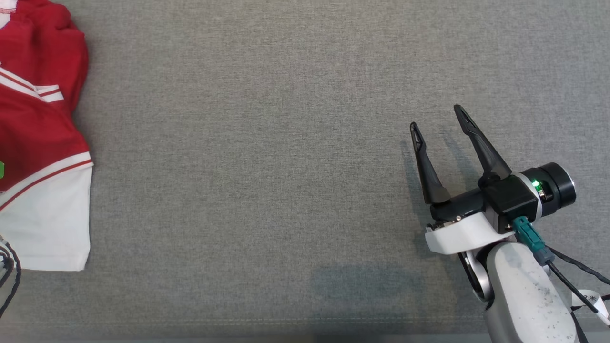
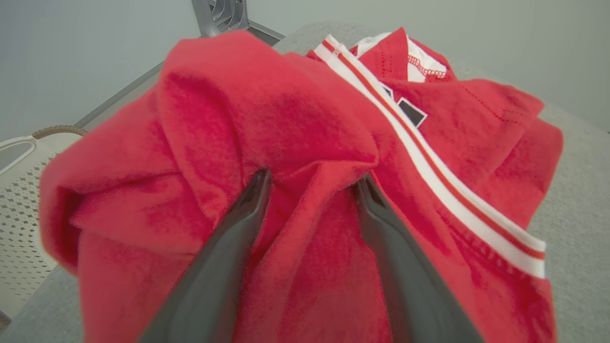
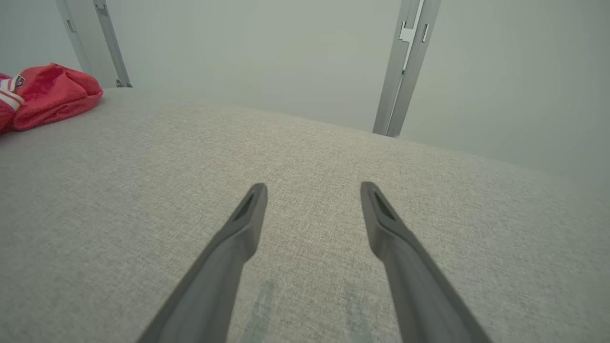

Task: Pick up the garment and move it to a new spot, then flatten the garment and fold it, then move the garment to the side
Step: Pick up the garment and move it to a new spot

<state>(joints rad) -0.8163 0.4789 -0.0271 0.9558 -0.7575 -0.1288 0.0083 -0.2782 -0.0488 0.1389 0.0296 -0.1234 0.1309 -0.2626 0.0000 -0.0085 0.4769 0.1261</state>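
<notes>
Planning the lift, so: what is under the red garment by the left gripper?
The red garment rests bunched on the grey fabric surface, which shows around it. The left gripper, open, reaches into its folds. Anything beneath the heap is covered by cloth.

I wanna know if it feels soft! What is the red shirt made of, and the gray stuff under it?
Red shirt: looks like soft knit cloth, maybe cotton; matte, slightly fuzzy, crumpled in loose folds.
Gray surface: seems woven fabric, matte; a fine criss-cross weave shows.
</notes>
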